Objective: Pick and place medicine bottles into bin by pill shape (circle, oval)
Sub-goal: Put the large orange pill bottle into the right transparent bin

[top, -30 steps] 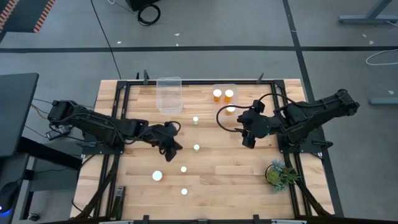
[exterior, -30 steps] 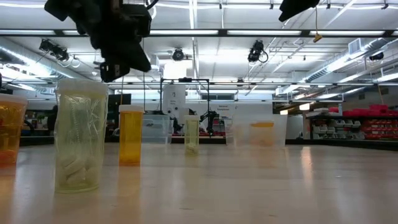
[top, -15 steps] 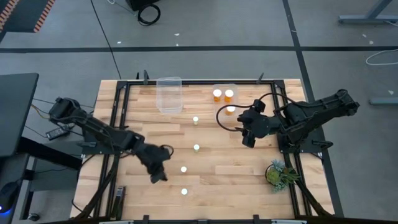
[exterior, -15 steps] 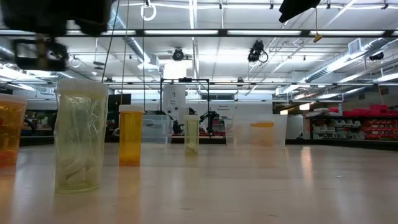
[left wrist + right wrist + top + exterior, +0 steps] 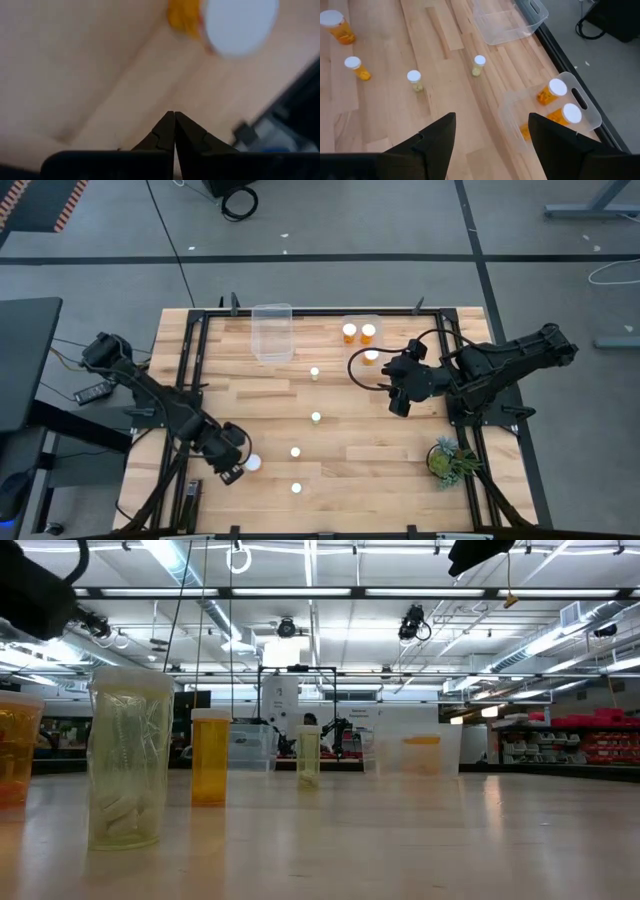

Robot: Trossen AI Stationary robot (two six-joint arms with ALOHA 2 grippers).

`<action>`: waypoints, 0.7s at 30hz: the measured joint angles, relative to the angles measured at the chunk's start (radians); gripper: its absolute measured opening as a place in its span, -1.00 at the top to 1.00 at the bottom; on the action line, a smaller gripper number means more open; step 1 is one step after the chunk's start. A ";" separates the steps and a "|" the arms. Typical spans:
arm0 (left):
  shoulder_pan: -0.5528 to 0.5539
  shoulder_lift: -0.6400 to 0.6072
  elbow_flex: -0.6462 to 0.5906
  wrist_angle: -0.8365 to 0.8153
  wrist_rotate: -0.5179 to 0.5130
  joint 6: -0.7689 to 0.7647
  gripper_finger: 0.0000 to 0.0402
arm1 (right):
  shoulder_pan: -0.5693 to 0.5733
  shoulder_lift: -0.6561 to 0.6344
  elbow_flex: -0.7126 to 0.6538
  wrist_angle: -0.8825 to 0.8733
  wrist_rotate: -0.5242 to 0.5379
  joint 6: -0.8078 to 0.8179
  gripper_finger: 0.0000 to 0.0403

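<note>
Several medicine bottles with white caps stand upright on their bases on the wooden table (image 5: 230, 395): a wide one (image 5: 252, 463) near the front left, and narrower ones (image 5: 295, 452), (image 5: 316, 417), (image 5: 314, 373). My left gripper (image 5: 229, 471) is shut and points down just left of the wide bottle. In the left wrist view, that bottle's cap (image 5: 240, 25) lies ahead of the gripper's tips (image 5: 174, 116), apart from them. My right gripper (image 5: 399, 404) hangs open above the table's right half, with nothing between its fingers (image 5: 492, 118).
An empty clear bin (image 5: 272, 332) stands at the far edge. Beside it, a second bin (image 5: 361, 320) holds three amber bottles (image 5: 349, 332). A small green plant (image 5: 447, 459) sits at the front right. Another bottle (image 5: 296, 488) stands near the front edge. Black frame rails (image 5: 190, 340) border the table.
My left gripper has swung from the table's middle toward the near left corner, sinking a little and tipping to point more steeply down. It has stayed shut. It passed over the wide bottle and now stands just left of it. No bottle has moved.
</note>
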 joint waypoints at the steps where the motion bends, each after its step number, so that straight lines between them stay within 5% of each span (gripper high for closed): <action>1: -0.004 0.001 0.000 -0.003 -0.034 0.000 0.90 | 0.000 0.000 0.000 0.000 0.000 0.000 -0.28; 21: 0.048 0.190 0.000 0.219 -0.074 0.148 0.94 | 0.000 0.000 0.000 0.000 0.000 0.004 -0.28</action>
